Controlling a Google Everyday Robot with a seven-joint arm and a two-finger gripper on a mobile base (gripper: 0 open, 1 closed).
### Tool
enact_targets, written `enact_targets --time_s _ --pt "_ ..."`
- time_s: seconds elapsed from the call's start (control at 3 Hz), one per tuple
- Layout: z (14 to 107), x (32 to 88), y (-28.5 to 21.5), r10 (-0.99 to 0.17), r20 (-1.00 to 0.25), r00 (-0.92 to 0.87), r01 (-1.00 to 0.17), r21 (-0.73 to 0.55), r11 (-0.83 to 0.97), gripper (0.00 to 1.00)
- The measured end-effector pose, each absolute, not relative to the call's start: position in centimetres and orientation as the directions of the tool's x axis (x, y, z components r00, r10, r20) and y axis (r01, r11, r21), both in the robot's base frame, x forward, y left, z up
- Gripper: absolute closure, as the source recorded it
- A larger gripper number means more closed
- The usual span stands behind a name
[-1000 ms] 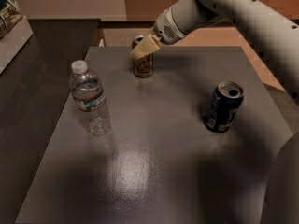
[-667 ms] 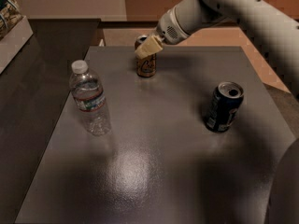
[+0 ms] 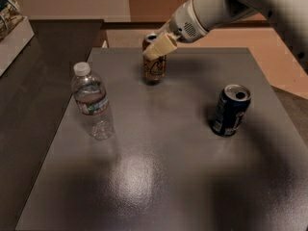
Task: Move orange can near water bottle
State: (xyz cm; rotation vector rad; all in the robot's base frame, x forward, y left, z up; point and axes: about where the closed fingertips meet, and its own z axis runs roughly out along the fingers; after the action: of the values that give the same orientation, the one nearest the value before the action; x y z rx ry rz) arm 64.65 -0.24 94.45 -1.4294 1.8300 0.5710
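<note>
The orange can point(image 3: 155, 69) is held upright just above the far middle of the grey table point(image 3: 159, 177). My gripper point(image 3: 154, 46) reaches in from the upper right and is shut on the can's upper part. One cream finger point(image 3: 161, 45) lies across the can's front and the other is hidden behind it. The water bottle point(image 3: 91, 102), clear with a white cap and a red and blue label, stands upright at the left, well apart from the can and nearer the camera.
A dark-blue can point(image 3: 231, 110) stands upright on the right side of the table. A pale box point(image 3: 13, 30) sits on a dark counter at the far left. My white arm point(image 3: 250, 4) spans the upper right.
The gripper and the orange can have shifted together slightly to the right and towards the camera. The bottle and the dark can have not moved.
</note>
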Motion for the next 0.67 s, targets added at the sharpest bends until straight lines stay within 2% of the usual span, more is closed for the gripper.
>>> enact_targets --time_s 0.67 --pt "96.0 56.6 1.6 -0.61 -0.792 0.011 -0.994 -0.075 0.079 1.0"
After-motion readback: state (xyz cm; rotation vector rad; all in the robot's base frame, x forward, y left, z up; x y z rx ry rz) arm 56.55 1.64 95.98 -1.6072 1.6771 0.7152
